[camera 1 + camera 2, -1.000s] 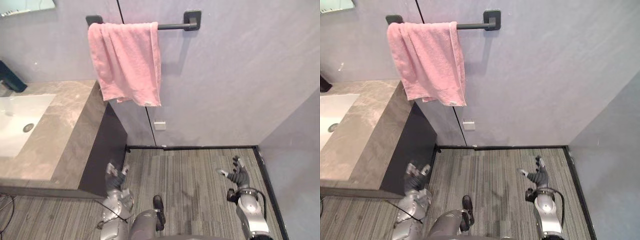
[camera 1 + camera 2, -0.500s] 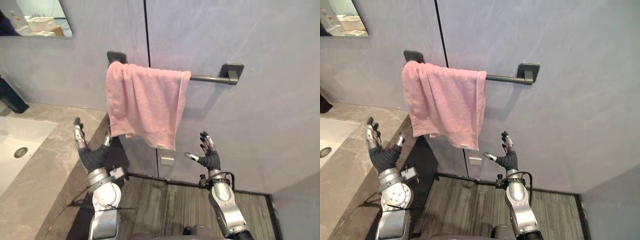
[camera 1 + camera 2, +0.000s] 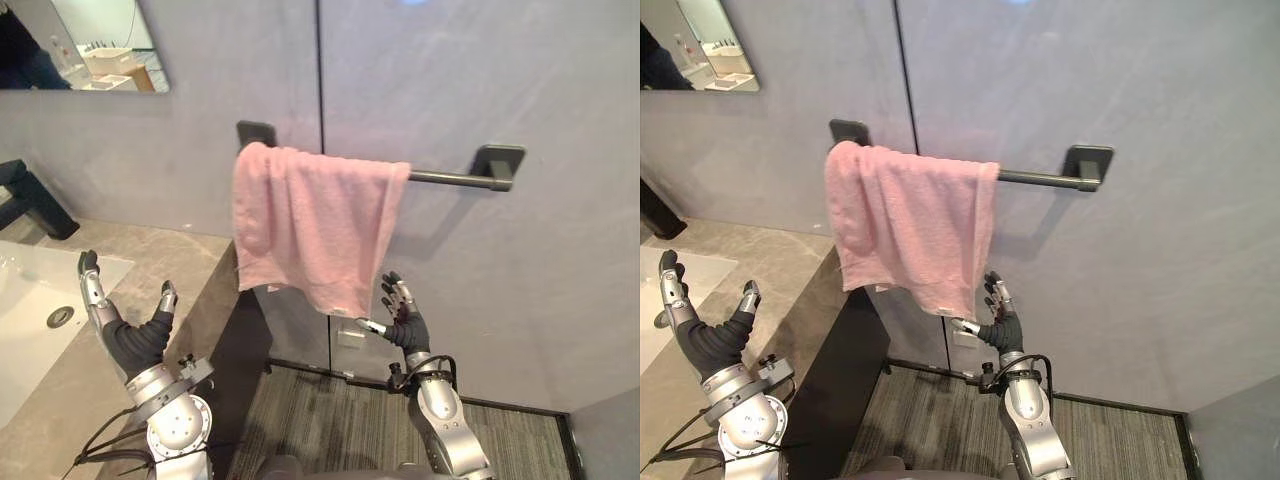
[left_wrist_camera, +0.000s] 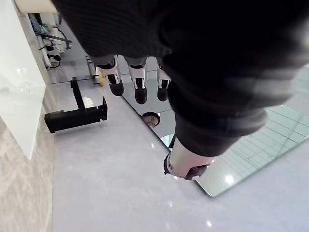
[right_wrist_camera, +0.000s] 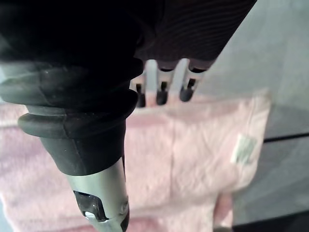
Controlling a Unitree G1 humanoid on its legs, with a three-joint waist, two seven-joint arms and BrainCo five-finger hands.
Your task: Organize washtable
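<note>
You're looking at a pink towel [image 3: 315, 225]: soft terry cloth, nubby, stitched hem. Towel bar [image 3: 447, 178]: dark matt metal. Wall [image 3: 500, 80]: smooth grey panels with a faint sheen. Countertop [image 3: 190, 265]: veined grey stone look, polished. Sink basin [image 3: 15, 300]: white, glossy. Faucet [image 3: 35, 205]: matt black. Mirror [image 3: 90, 45]: reflective glass. Floor [image 3: 330, 420]: striped, rough-looking texture. Your right hand [image 3: 403, 318]: silver metal-look fingers, matt ribbed rubbery cover.

Sink [image 3: 25, 300], mirror [image 3: 100, 40] partly beyond left edge
</note>
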